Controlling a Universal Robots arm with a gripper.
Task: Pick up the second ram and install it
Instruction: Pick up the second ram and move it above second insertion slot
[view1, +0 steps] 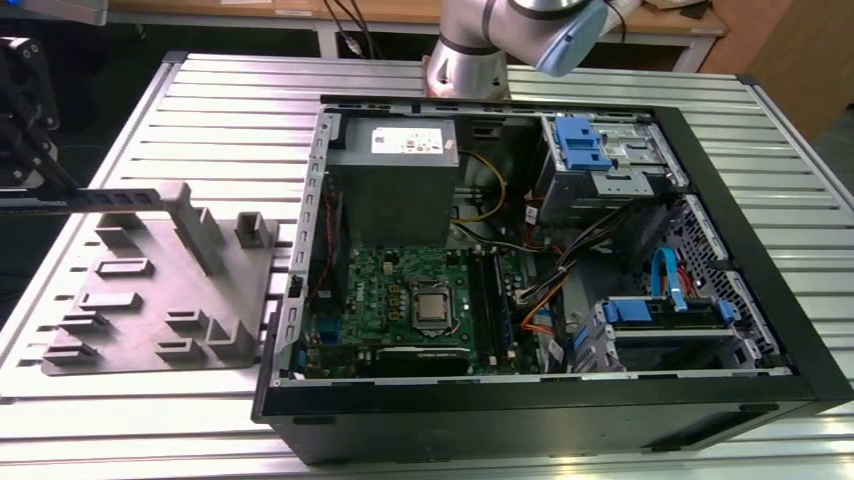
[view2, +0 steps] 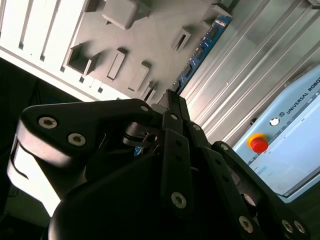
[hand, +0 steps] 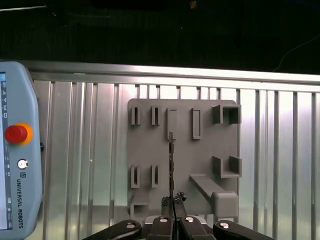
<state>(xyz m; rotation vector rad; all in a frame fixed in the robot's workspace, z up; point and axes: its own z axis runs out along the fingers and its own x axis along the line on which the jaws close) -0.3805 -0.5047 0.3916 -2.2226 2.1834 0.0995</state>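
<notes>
The second ram (hand: 171, 160) is a thin dark stick seen edge-on, and my gripper (hand: 173, 202) is shut on it partway along. It hangs over the grey holder tray (hand: 200, 150), apart from the tray's slots. In the second wrist view the ram (view2: 202, 47) shows a blue edge and juts out from the gripper (view2: 167, 97) over the tray (view2: 150, 30). The exterior view has the gripper (view1: 34, 180) at its left edge, with the ram (view1: 114, 196) lying as a dark level bar above the tray (view1: 147, 300).
An open computer case (view1: 561, 400) lies at the exterior view's right of the tray, with the motherboard (view1: 400, 300), power supply (view1: 394, 170) and drive cages (view1: 607, 155) inside. A teach pendant (hand: 15, 150) with a red button (view2: 257, 143) rests on the ribbed metal table (hand: 290, 150).
</notes>
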